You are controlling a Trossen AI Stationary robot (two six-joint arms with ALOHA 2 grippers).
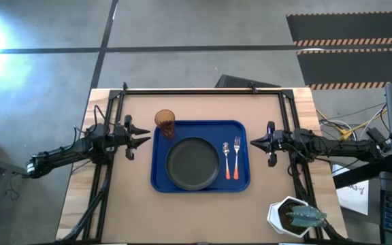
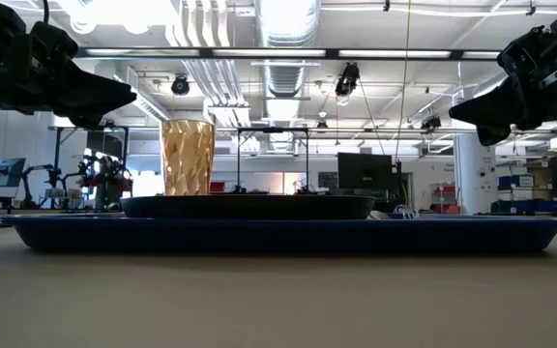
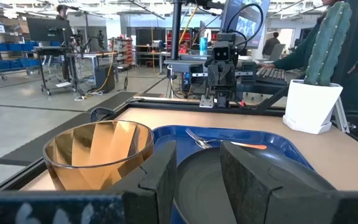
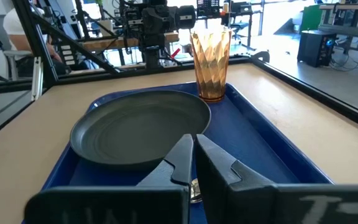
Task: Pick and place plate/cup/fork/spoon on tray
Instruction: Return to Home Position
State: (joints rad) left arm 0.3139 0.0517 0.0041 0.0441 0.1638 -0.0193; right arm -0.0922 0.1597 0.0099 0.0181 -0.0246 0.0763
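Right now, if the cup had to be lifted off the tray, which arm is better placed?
Left, likely. The cup stands at the tray's corner beside the left gripper; the right gripper sits across the plate.

Bare table (image 1: 114, 204) flanks tray (image 1: 240, 184); cup (image 1: 165, 123) tallest item on tray, tray's back-left corner; plant pot (image 1: 288, 214) front-right.

- I see the blue tray (image 1: 203, 129) lying flat in the middle of the table, long side across.
- The dark plate (image 1: 192, 163) sits flat on the tray, left of its centre.
- The amber cup (image 1: 165, 122) stands upright in the tray's far left corner, just beyond the plate.
- The spoon (image 1: 226, 160), orange handle nearest me, lies just right of the plate.
- The silver fork (image 1: 237, 155) lies parallel beside the spoon, on its right.
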